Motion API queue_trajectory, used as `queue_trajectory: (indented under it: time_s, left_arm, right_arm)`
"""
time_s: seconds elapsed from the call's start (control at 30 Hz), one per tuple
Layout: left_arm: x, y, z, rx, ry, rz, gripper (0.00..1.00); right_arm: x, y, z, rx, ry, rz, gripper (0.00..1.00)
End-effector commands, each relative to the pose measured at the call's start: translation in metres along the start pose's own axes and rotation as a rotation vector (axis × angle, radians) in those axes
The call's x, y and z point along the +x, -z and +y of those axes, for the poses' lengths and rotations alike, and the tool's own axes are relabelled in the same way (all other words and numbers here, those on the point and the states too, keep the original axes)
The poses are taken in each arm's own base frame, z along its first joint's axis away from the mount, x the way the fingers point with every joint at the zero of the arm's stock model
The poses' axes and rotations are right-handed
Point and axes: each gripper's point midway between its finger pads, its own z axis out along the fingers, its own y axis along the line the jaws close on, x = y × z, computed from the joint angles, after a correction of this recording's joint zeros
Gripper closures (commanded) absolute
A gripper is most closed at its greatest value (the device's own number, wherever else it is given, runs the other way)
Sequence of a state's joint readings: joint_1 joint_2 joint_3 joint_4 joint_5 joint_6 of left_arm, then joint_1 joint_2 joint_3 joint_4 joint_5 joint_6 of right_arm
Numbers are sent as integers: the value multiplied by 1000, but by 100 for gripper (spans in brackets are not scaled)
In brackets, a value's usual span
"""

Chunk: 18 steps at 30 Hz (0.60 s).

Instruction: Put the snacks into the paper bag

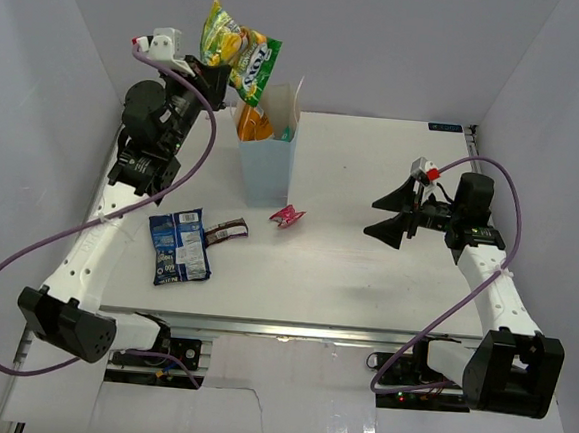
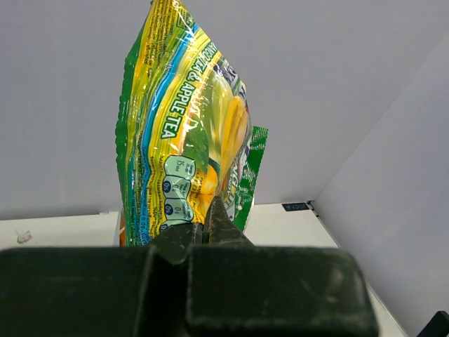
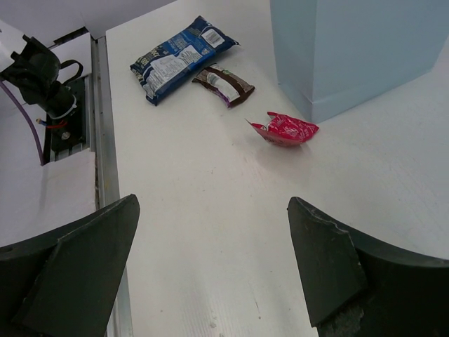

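Upper left in the top view, the left gripper (image 1: 216, 76) pinches the yellow-green pouch (image 1: 240, 50) tight, high by the open top of the blue paper bag (image 1: 269, 165), likely to drop it in, while the right gripper (image 1: 388, 218) hangs wide open.

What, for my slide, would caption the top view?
Left gripper holds a yellow-green plastic pouch aloft near the light-blue paper bag; right gripper hovers open.

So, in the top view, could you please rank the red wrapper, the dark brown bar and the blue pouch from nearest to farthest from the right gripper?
Measured from the open right gripper, going towards the left arm's side:
1. Red wrapper, by the foot of the paper bag.
2. Dark brown bar, further left.
3. Blue pouch, farthest left, right beside the bar.
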<state>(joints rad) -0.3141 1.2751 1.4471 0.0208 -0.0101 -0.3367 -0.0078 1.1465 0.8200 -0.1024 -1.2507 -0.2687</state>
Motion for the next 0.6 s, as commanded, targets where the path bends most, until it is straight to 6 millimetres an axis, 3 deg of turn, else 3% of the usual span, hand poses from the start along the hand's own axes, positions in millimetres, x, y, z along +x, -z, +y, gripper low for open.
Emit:
queue_trajectory:
  time_s: [0.0,0.27,0.57]
  left_arm:
    - [-3,-13,2,-39,-68,-19,100]
    - [54,-48,5,-59,-118,87,100]
    - [107,-56,8,-86,-185,183,100]
  right_arm:
    - [-8,4,4,-13,36,-21,8]
    - [-7,7,2,-7,30,-25,8]
    - [-3,6,-1,-7,9,-22,8]
